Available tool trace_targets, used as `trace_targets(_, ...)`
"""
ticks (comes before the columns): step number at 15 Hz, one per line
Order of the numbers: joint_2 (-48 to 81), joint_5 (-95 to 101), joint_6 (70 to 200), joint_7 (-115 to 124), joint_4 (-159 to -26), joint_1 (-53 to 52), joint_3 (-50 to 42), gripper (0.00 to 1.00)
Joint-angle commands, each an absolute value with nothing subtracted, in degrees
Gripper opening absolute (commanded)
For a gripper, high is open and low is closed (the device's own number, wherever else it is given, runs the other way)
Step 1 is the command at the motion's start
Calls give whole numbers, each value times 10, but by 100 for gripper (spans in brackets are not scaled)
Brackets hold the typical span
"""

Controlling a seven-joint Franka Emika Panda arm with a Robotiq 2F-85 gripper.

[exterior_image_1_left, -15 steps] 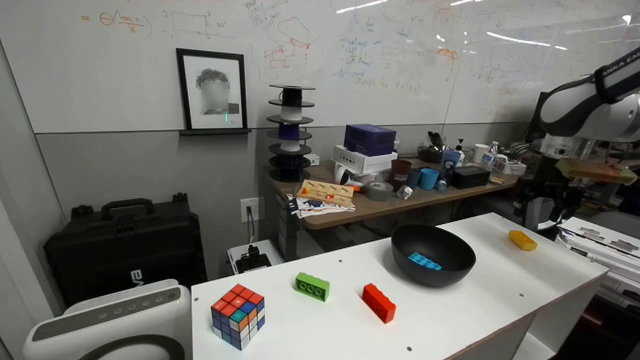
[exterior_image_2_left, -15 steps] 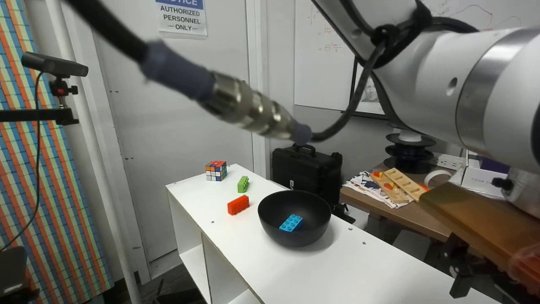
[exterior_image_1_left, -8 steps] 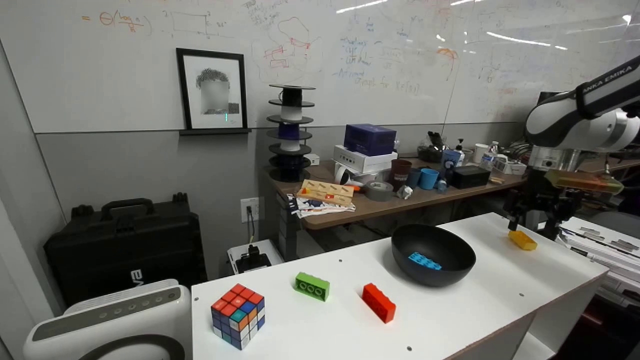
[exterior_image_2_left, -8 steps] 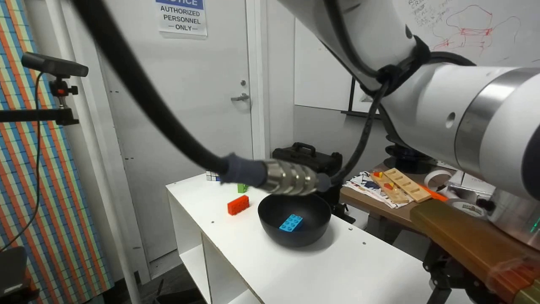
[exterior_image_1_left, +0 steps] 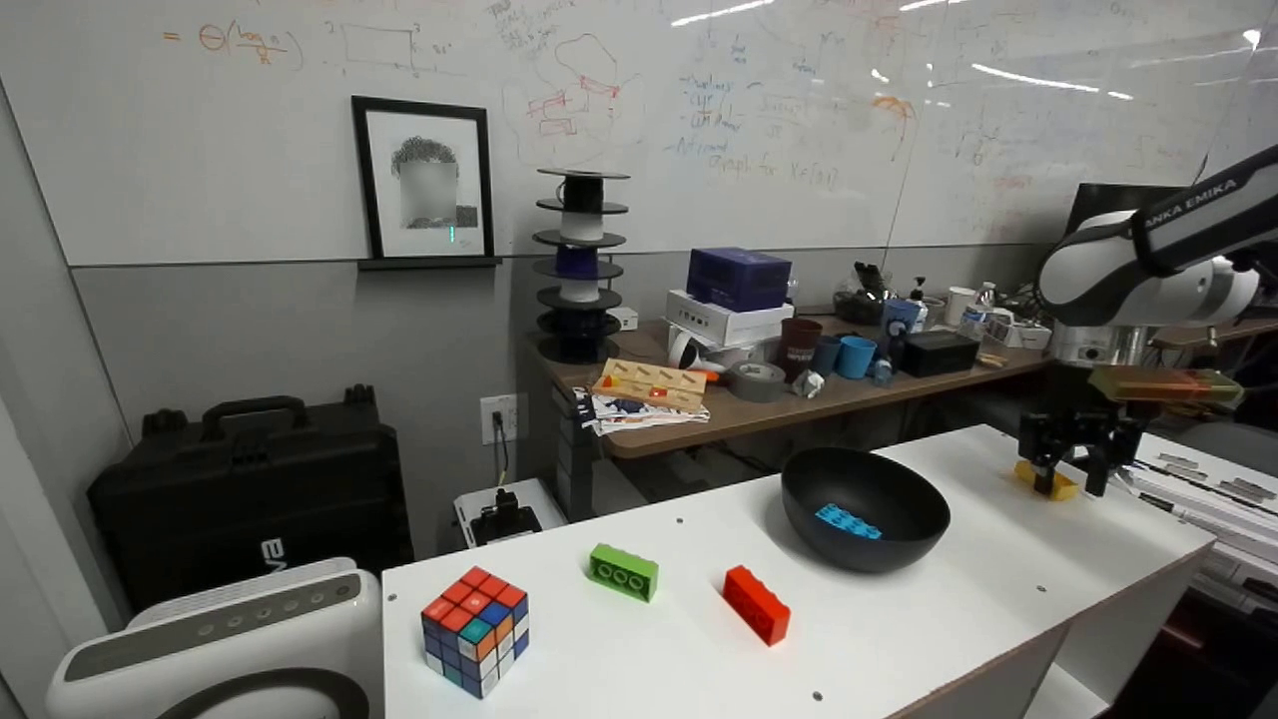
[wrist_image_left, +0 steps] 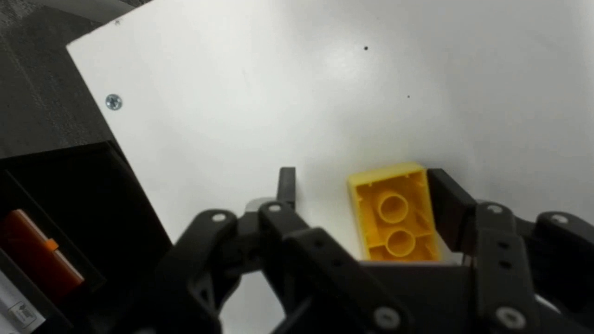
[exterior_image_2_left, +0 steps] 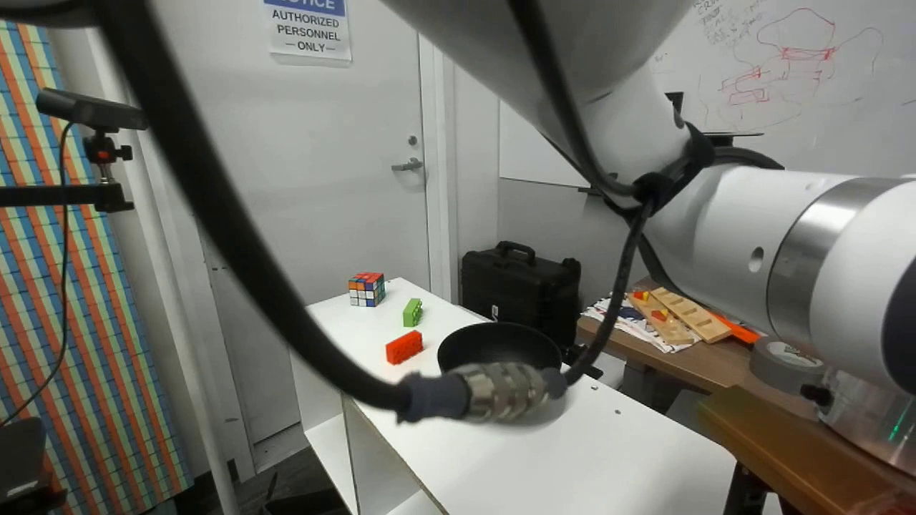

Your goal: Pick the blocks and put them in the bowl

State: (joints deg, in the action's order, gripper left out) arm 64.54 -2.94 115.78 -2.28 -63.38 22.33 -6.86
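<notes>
My gripper (wrist_image_left: 362,188) is open and low over the white tabletop, its fingers on either side of the yellow block (wrist_image_left: 394,213). The block lies hollow side up, close against the right finger in the wrist view, with a gap to the left finger. In an exterior view the gripper (exterior_image_1_left: 1070,479) partly covers the yellow block (exterior_image_1_left: 1062,489). The blue block (exterior_image_1_left: 849,521) lies in the black bowl (exterior_image_1_left: 904,489). In an exterior view a cable connector hides the bowl's (exterior_image_2_left: 494,343) front and the blue block. The red block (exterior_image_1_left: 756,605) and green block (exterior_image_1_left: 623,572) lie on the tabletop.
A multicoloured puzzle cube (exterior_image_1_left: 475,631) stands at the tabletop's far end, beyond the green block. A brown desk (exterior_image_1_left: 689,434) with cups and boxes runs behind the white table (exterior_image_1_left: 958,639). The table's corner edge shows in the wrist view (wrist_image_left: 88,74).
The arm has come down; the gripper has dropped from above the tabletop to around the yellow block. The blocks and the bowl have not visibly moved.
</notes>
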Motion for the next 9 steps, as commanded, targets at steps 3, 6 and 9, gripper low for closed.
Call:
trace_targets(3, 655, -16, 1172, -61, -615, 212, -65, 27)
trace_targets(6, 636, -3, 1191, -84, -638, 201, -67, 12)
trace_targets(9, 610, 10, 1215, -97, -671, 187, -69, 12)
